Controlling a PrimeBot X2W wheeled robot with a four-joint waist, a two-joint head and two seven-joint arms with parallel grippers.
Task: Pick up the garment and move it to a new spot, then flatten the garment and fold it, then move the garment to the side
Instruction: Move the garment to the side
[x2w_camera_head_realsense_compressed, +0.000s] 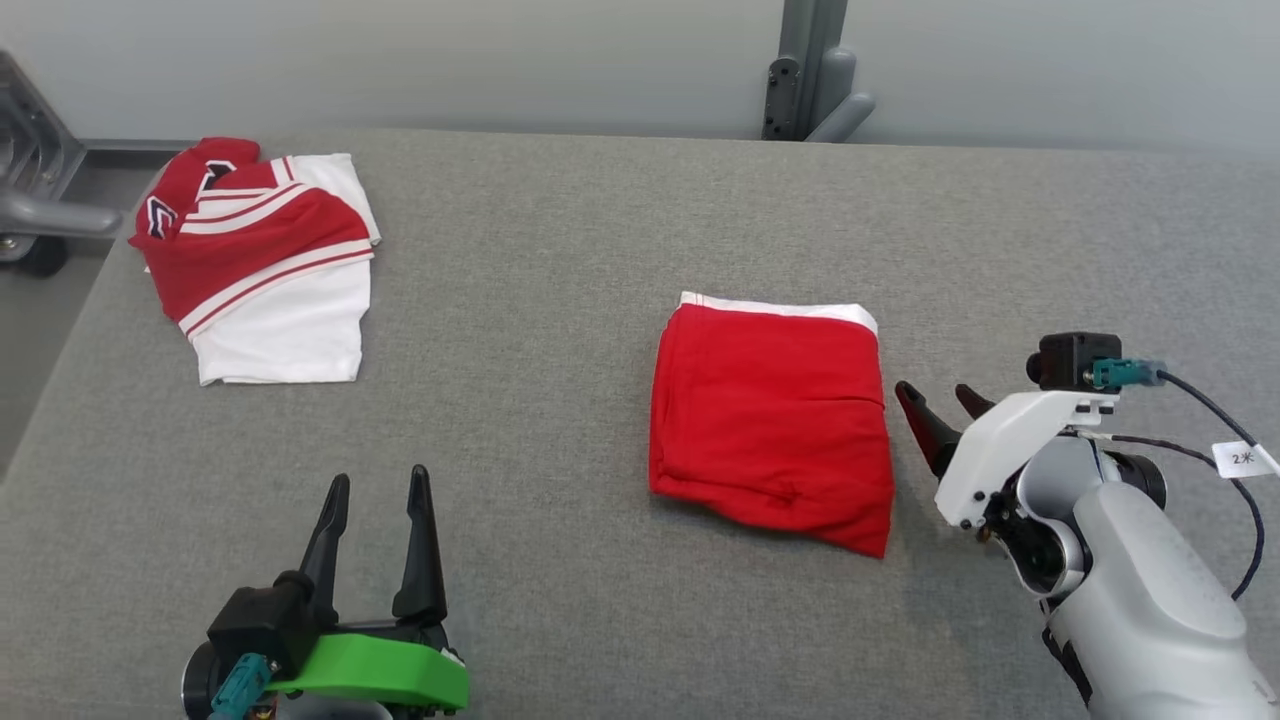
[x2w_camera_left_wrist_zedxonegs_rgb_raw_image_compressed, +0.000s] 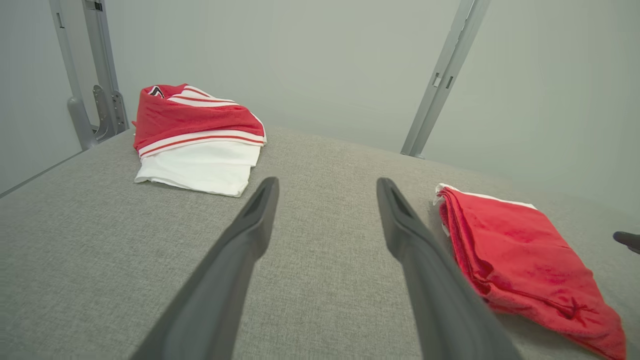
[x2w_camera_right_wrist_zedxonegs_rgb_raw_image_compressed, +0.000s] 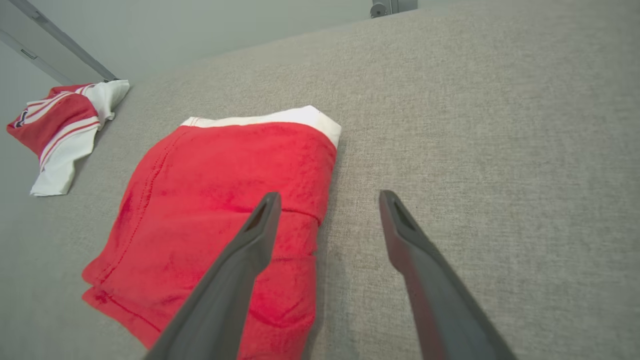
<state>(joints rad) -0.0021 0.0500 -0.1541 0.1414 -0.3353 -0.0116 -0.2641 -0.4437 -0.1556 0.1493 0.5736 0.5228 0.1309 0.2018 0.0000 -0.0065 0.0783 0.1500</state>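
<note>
On the bench (x2w_camera_head_realsense_compressed: 600, 250) the folded garment (x2w_camera_head_realsense_compressed: 770, 420) lies right of centre. The other garment (x2w_camera_head_realsense_compressed: 265, 260) lies well apart from it, at the far left corner. The right jaws sit just beside the folded garment's right edge (touching or not, I cannot tell). The left jaws stand at the near left. A post (x2w_camera_head_realsense_compressed: 805, 70) rises behind the bench.

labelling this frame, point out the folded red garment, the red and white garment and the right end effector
folded red garment (x2w_camera_head_realsense_compressed: 770, 420), head view, middle of its top layer
red and white garment (x2w_camera_head_realsense_compressed: 285, 335), head view, its white lower part
right end effector (x2w_camera_head_realsense_compressed: 931, 392), head view, between its fingertips
</note>
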